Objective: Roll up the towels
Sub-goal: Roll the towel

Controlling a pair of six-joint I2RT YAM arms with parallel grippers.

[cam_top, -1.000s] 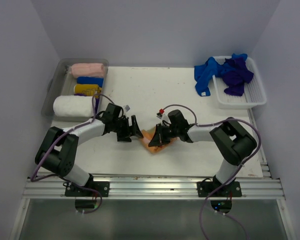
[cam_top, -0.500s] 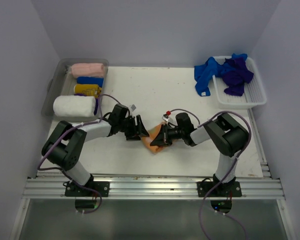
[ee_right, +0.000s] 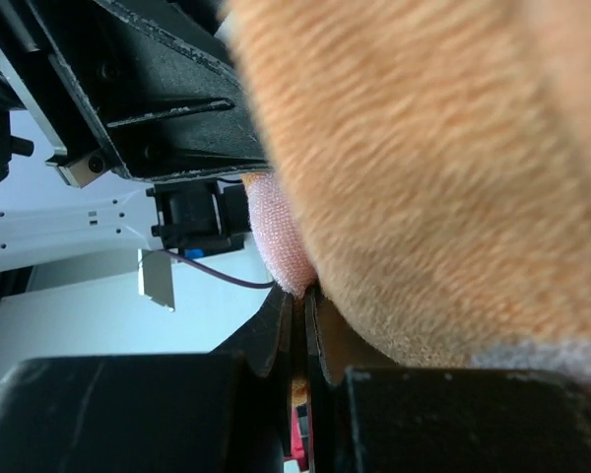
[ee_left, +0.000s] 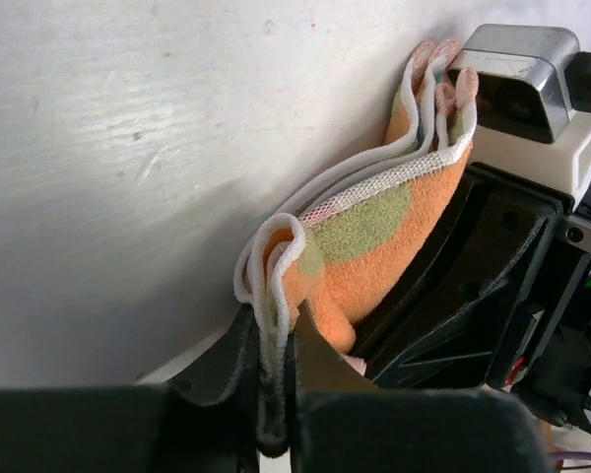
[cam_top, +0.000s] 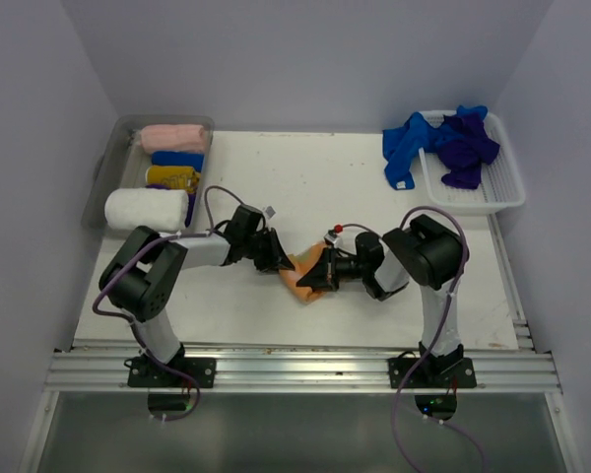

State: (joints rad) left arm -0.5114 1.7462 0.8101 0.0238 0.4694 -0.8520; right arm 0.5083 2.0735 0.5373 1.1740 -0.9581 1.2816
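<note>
Left wrist: left claw (ee_left: 276, 345) pinches orange towel (ee_left: 384, 246).

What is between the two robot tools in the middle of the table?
A bunched orange towel, pinched by the left tool and the right tool; the top view shows it best.

Open tabletop (cam_top: 315, 182) beyond the clamped orange towel (cam_top: 294, 276) (bin (cam_top: 100, 182) left, basket (cam_top: 508, 202) right)
</note>
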